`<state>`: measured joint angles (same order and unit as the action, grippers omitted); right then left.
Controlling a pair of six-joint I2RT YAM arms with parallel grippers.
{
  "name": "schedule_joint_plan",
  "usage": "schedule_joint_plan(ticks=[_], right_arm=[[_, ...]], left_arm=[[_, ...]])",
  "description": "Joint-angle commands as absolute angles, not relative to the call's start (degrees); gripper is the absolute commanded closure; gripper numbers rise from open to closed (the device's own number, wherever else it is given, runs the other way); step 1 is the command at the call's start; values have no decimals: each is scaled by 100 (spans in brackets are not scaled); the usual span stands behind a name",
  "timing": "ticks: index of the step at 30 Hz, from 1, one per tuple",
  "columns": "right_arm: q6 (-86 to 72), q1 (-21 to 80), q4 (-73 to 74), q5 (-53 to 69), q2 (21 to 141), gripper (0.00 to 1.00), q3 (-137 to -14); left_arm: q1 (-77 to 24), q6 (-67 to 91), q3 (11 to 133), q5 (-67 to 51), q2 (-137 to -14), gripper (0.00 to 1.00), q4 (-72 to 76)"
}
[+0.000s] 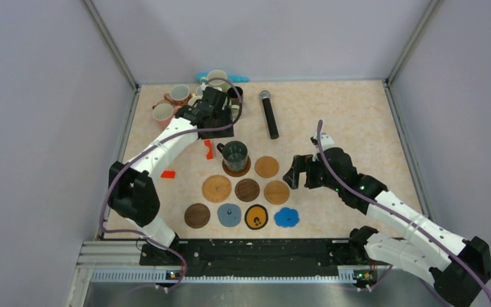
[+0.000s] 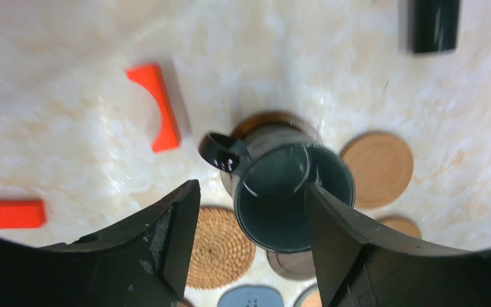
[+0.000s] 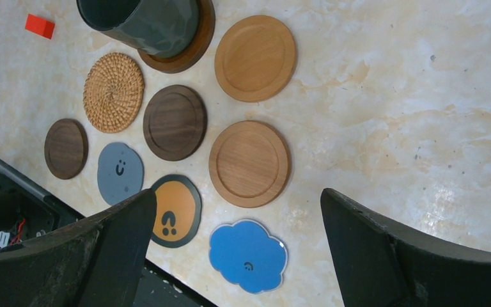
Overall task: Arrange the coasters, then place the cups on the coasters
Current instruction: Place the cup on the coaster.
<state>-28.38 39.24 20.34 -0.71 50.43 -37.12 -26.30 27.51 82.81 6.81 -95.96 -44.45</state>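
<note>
1 cup (image 2: 292,199) beneath left gripper (image 2: 249,189).

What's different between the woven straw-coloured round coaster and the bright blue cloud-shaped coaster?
The woven straw-coloured round coaster is a plain circle, while the bright blue cloud-shaped coaster has a scalloped edge. The woven one has a coiled, ribbed surface. The blue one is smooth, with a pale rim and a tiny dark mark at its middle. Both lie flat with nothing on them.
</note>
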Motion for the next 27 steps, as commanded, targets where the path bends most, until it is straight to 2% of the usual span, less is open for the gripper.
schedule_joint_plan(ticks=[1, 4, 11, 19, 27], right_arm=[[-2841, 3920, 1868, -59, 5137, 2, -3810], [-2839, 3920, 1886, -36, 5234, 2, -3910], [-2806, 3924, 1978, -22, 5343, 2, -4102], [-2757, 3924, 2028, -22, 5487, 2, -4196], [-2640, 3918, 2055, -22, 5568, 2, -4219]], left_arm=[[-2637, 2437, 8537, 2075, -8997, 34, -3495], [-2486, 2469, 8642, 2688, -9046, 35, -3195], [-1958, 2928, 9218, 2592, -9579, 44, -2871], [-1834, 3652, 9287, 2320, -10438, 46, -2082], [-1739, 4054, 9492, 2251, -11091, 46, -1888]])
